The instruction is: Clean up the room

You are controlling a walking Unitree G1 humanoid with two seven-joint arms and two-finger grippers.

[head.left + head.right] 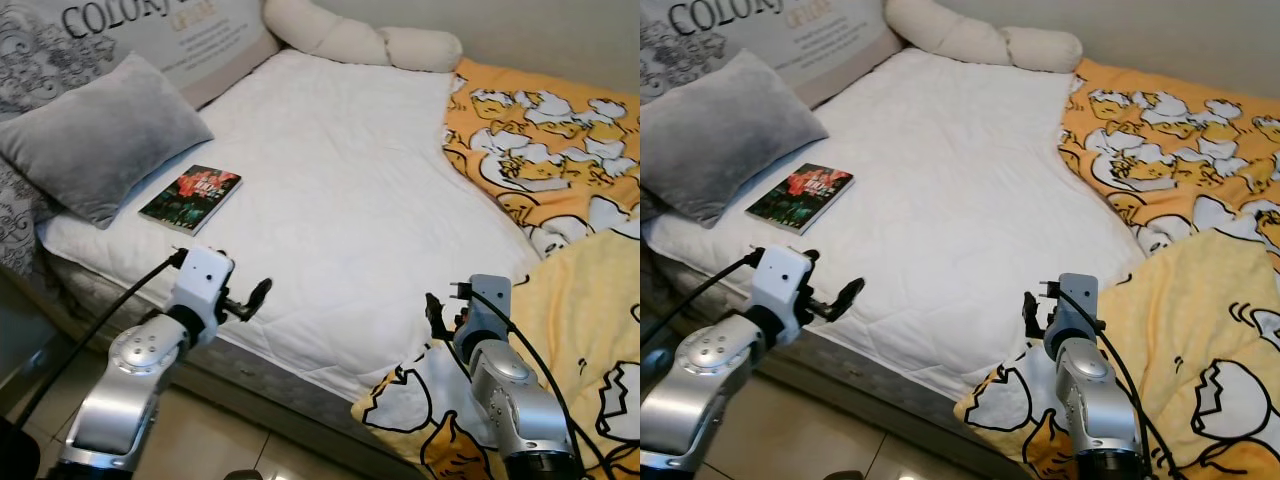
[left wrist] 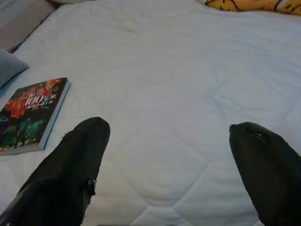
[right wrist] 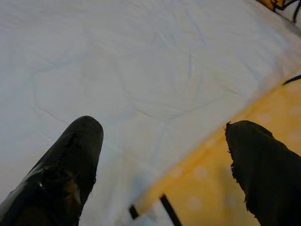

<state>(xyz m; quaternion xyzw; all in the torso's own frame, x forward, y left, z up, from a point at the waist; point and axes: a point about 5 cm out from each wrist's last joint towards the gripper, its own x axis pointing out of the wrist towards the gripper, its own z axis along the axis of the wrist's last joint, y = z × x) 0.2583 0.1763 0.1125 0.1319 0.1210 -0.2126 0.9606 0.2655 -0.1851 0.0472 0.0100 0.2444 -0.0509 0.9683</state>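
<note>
The two head views look forward and down from above the long side of the bed [image 1: 340, 190], taking in its whole width; both share the book [image 1: 191, 198], grey pillow [image 1: 100, 135] and yellow blanket [image 1: 545, 150]. The left wrist view looks low along its open fingers [image 2: 70, 174] across the white quilt, sharing the book [image 2: 30, 115]. The right wrist view sits close over the blanket's edge [image 3: 225, 179].

The quilted bed cover [image 1: 340, 180] is plain white. Along the bed's right edge, the blanket [image 1: 560, 170] is orange-yellow with white cracked-egg cartoons outlined in black. The velvety pillow [image 1: 95, 135] is grey, the bolster [image 1: 360, 40] cream. The book [image 1: 191, 197] has a dark cover with red-orange splashes. Both arms are silver with black fingers.
</note>
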